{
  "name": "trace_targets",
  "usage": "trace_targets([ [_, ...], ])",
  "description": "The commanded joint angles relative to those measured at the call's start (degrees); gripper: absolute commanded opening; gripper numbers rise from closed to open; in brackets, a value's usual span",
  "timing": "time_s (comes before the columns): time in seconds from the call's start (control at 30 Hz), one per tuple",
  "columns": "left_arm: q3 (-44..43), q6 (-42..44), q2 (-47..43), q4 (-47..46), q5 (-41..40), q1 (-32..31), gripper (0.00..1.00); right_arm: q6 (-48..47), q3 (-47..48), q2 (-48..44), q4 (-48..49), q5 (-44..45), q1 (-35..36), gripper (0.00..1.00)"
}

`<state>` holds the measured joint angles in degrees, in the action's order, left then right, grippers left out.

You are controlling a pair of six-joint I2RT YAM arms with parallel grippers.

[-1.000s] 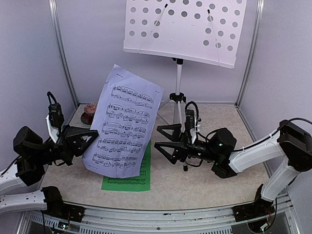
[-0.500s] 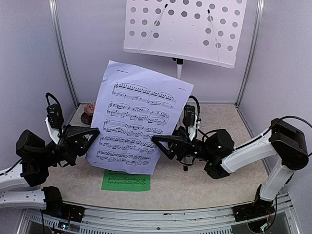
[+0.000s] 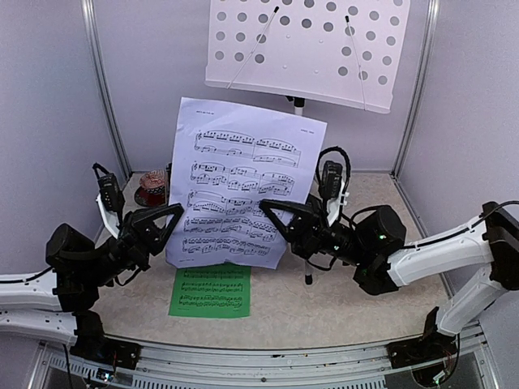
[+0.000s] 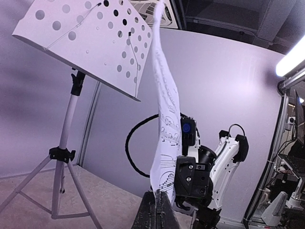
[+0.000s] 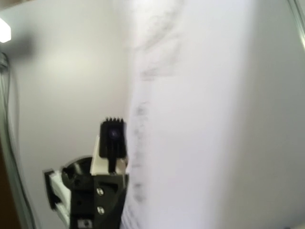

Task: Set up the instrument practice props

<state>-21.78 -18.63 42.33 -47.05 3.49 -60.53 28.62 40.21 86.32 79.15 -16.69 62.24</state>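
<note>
Left gripper: jaws together on the lower left edge of the lavender sheet, at the page's 8 o'clock. No change from a second back. In the wrist view the page rises edge-on from the closed jaws.

Lavender sheet: a second ago it hung tilted from that one grip, its foot over the green sheet. Now it stands higher and squarer, print facing the near edge, clear of the table.

Right gripper: the change. It was wide apart and short of the page; now it is clamped on the lower right edge, at 4 o'clock. Its wrist view shows blurred paper.

Reading: page now carried by both arms, so the lift to the music stand looks ready. The desk sits at the page's 12 to 1 o'clock, above and behind, bare.

Surface: the beige speckled table. The metronome is at the page's 9 o'clock, against the back left, half hidden. The green sheet lies flat at 6 o'clock, untouched. Stand legs are behind the right arm.

Room: pale lavender walls on three sides, metal posts in the back corners.
</note>
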Motion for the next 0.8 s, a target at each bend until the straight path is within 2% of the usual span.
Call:
trace_targets([
  [0.0, -1.4, -0.5, -0.5, 3.6, -10.8, -0.4, 0.04, -8.8, 2.6, -10.3, -18.2, 8.5, 0.3, 0.0],
  [0.07, -3.7, 1.0, -0.2, 8.4, -14.3, -0.4, 0.25, -12.0, 5.3, -13.6, -28.0, 11.0, 0.3, 0.0],
  [0.1, -5.5, 2.2, 0.2, 11.4, -15.7, -0.4, 0.31, -13.8, 6.8, -15.0, -32.8, 12.4, 0.3, 0.0],
  [0.23, -13.2, 8.0, 2.9, 21.2, -22.6, -0.4, 0.43, -20.5, 13.2, -20.9, -48.9, 18.3, 0.3, 0.0],
  [0.37, -19.7, 14.2, 6.8, 23.1, -27.7, -0.1, 0.53, -26.1, 20.0, -24.5, -61.1, 23.1, 0.2, 0.0],
  [0.6, -39.0, 25.5, 20.2, 28.7, -27.2, 1.2, 0.62, -31.0, 29.5, -26.7, -69.5, 29.8, 0.2, 0.0],
  [0.77, -51.3, 34.8, 27.8, 31.2, -23.6, 2.9, 0.57, -33.9, 35.0, -26.7, -70.8, 31.9, -0.1, 0.0],
])
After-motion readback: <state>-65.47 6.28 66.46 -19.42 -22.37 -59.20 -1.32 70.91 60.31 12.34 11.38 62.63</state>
